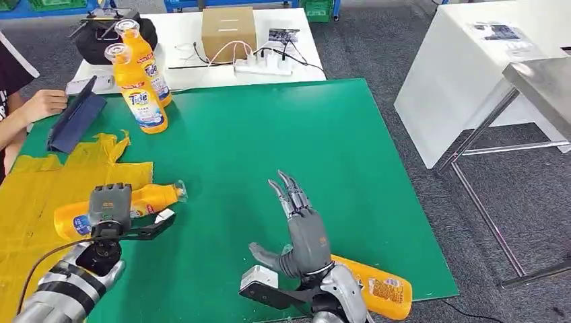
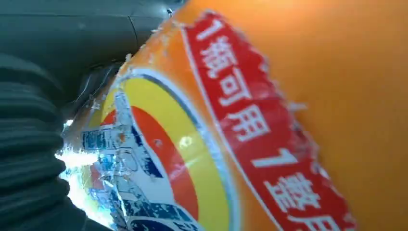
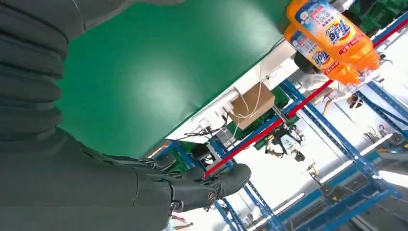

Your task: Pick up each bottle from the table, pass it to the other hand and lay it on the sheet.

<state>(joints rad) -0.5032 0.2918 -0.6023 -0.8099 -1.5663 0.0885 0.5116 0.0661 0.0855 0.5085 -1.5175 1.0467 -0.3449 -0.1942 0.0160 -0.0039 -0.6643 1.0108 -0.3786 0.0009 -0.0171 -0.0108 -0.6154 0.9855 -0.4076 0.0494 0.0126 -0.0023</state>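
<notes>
A: Left hand (image 1: 110, 207)?
B: Wrapped round a bottle (image 1: 151, 200) lying at the yellow sheet's (image 1: 27, 195) edge.
A: Right hand (image 1: 299, 229)?
B: Fingers spread, holding nothing, above the green mat (image 1: 269, 134). 2nd bottle (image 1: 377, 286) lies beside its wrist; 2 standing bottles (image 1: 141, 84) at far side.

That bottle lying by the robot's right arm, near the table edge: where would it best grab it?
Probably around the middle of the lying bottle, with the open right hand coming from above; it lies flat, the long sides free, one end under the arm.
</notes>
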